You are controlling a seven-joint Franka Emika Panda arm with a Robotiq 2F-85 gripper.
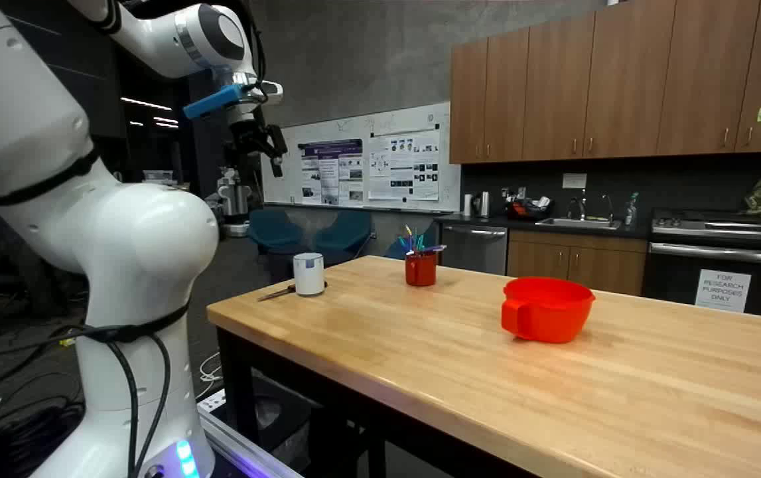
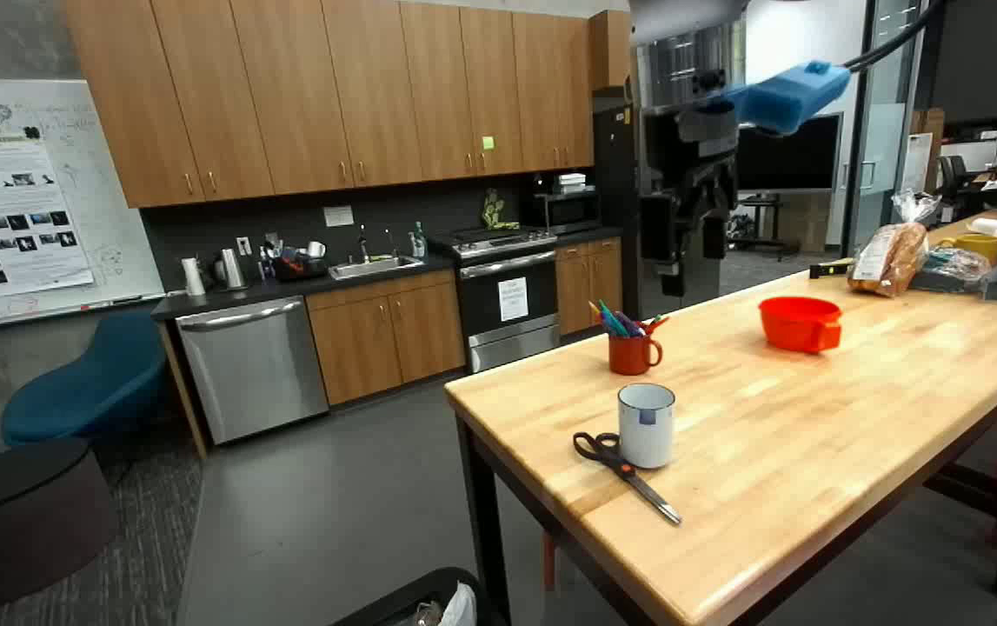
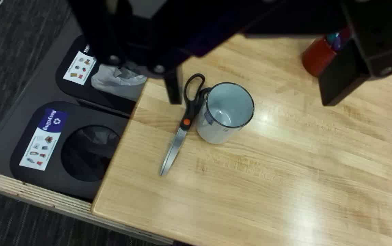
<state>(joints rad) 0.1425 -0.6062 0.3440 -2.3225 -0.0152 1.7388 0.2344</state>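
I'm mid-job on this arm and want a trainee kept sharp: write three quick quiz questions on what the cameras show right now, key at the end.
1. Open question: which tool lies beside the white mug?
2. Multiple choice: what colour is the cup holding the pens? A) white B) yellow C) red
3. True or false: the gripper is closed around the white mug.

Key:
1. The scissors, with black handles.
2. C, red.
3. False; its jaws stand apart and hold nothing.
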